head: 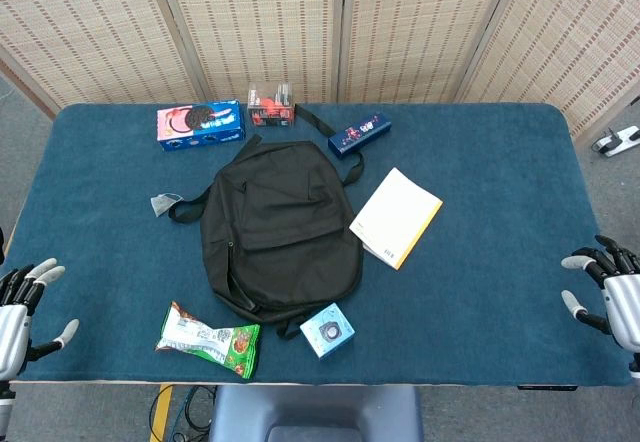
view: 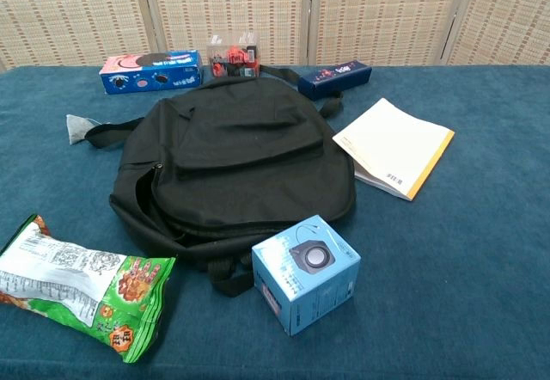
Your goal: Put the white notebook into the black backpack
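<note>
The black backpack [head: 280,230] [view: 232,161] lies flat in the middle of the blue table, and I cannot tell whether its zip is open or closed. Just to its right lies the white notebook [head: 395,216] [view: 394,145] with a yellow edge, closed and flat. My left hand [head: 22,307] hovers at the table's left edge with fingers spread, holding nothing. My right hand [head: 612,294] is at the right edge, fingers apart and empty. Both hands are far from the notebook and show only in the head view.
Behind the backpack stand an Oreo box [head: 200,124], a red-filled clear box [head: 271,106] and a dark blue box [head: 359,133]. A green snack bag [head: 208,339] and a light blue box [head: 327,329] lie at the front. A grey tag [head: 163,203] sits left.
</note>
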Robot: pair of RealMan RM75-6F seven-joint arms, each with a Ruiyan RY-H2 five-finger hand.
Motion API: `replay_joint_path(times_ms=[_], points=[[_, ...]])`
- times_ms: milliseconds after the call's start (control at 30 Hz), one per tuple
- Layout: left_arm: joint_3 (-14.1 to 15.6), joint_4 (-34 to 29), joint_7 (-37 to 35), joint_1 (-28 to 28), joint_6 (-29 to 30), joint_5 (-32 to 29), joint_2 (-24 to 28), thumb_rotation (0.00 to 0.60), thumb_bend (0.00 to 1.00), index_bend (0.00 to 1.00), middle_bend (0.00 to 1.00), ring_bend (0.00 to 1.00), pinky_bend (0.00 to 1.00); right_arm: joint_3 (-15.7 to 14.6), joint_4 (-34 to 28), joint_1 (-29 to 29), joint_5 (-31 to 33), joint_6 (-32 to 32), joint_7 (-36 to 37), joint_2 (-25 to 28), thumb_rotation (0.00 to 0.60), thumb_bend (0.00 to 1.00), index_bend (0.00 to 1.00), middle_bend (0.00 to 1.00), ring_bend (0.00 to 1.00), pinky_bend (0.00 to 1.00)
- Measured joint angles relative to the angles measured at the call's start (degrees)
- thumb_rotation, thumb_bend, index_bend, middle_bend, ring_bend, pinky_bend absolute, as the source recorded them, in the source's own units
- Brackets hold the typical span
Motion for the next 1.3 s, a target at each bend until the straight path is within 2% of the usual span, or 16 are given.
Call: replay_joint_path(times_ms=[300,500,733,1000,1133,1300], points=[[0.25,0.36,-0.51,0.43,0.58,0.35,-0.27,0.600,0.27,0.23,0.13,0.08,0.03,0.21,-1.27,0.99,-1.92,-0.57,-1.18,0.76,0.600,0.25,0.38,0.32,0.14,0.20],[0.35,0.54,-0.78,0.54,0.82,0.71,-0.39,0.600,0.27,0.23,0.13,0.08,0.03,0.85,-3.01,3.72,-2.89,-3.75,-2.97,1.00,0.600,0.24,0.35,0.29,0.14,0.20],[0.55,0.69,-1.22,1.12,1.39,0.65,-0.20,0.600,0.27,0.23,0.13,0.08,0.03,2.13,-5.65,9.46,-2.38,-12.32,-6.86,0.00,0.600,0.22,0.27,0.23,0.13,0.20],[0.71,0.44,-1.07,1.49,1.66,0.67,-0.10,0.600,0.27,0.23,0.13,0.08,0.03,3.90,-7.00,16.99,1.36,-23.90,-11.30,-3.63,0.600,0.16,0.07,0.11,0.01,0.18],[0.81,0.27,-0.81,1.64,1.73,0.70,-0.06,0.600,0.27,0.23,0.13,0.08,0.03,4.80,-6.21,21.16,4.26,-29.24,-14.20,-7.07,0.600,0.14,0.05,0.09,0.00,0.17],[0.87,0.08,-0.66,1.83,1.77,0.55,0.02,0.600,0.27,0.23,0.13,0.08,0.03,5.33,-1.94,24.19,5.44,-31.86,-15.98,-11.55,0.600,0.14,0.05,0.10,0.00,0.17]])
